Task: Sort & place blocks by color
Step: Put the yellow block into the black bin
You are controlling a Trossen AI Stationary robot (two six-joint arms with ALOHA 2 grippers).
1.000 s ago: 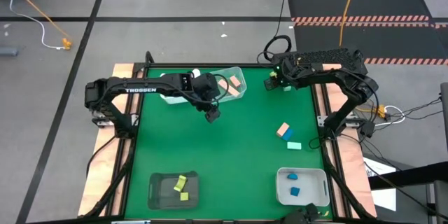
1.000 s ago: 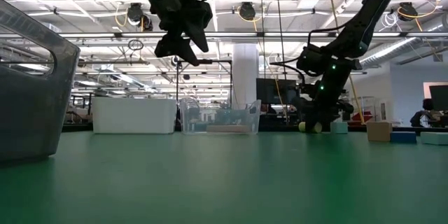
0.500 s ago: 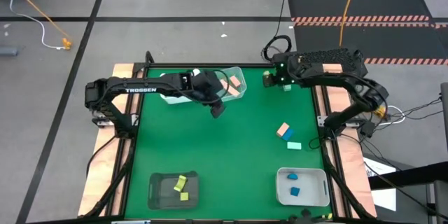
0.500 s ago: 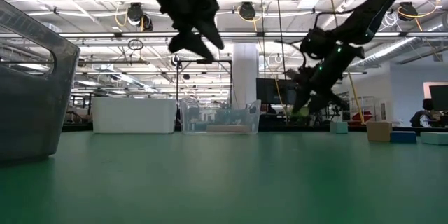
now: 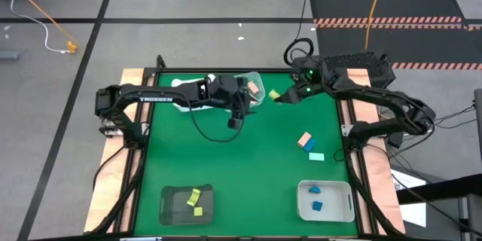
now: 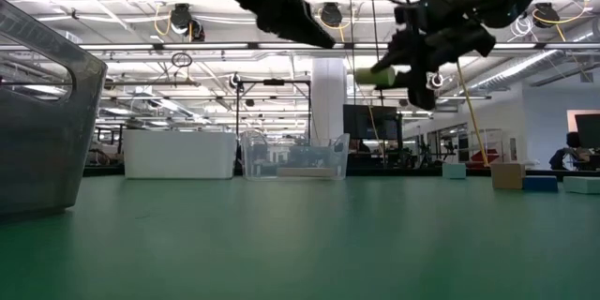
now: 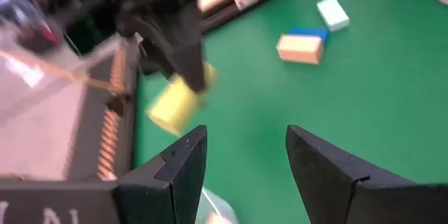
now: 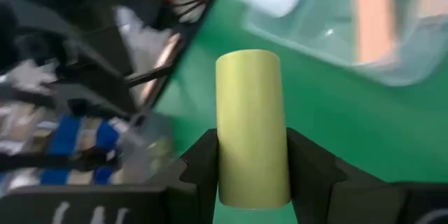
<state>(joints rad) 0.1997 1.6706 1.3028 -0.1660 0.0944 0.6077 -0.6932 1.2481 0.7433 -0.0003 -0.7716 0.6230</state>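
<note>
My right gripper (image 5: pixel 283 96) is high over the far part of the table, beside the clear bin (image 5: pixel 254 102), and is shut on a yellow-green bar (image 5: pixel 274 94). In the low view this bar (image 6: pixel 373 76) shows well above the table. My left gripper (image 5: pixel 236 114) hangs open in the air just near of the clear bin and holds nothing. A tan block with a blue one against it (image 5: pixel 305 141) and a mint-teal block (image 5: pixel 316 156) lie flat on the green mat at right. My right gripper (image 8: pixel 252 164) pinches the yellow-green bar's near end (image 8: pixel 252 175) between its two fingers (image 8: pixel 203 168), one on each long side. The bar lies along the fingers and sticks out past their tips. The fingers point toward the table's left. The bar is lifted clear.
The clear bin holds salmon blocks (image 5: pixel 253 89). At the near edge, a dark bin (image 5: pixel 169 205) holds yellow-green blocks and a white bin (image 5: pixel 343 203) holds blue blocks. The green mat (image 5: pixel 241 166) between them is open. Wooden table edges run along both sides.
My right gripper has lifted the yellow-green bar off the table's far right corner, raised it high and carried it left toward the clear bin. My left gripper has risen and drifted a little to the right, staying open.
</note>
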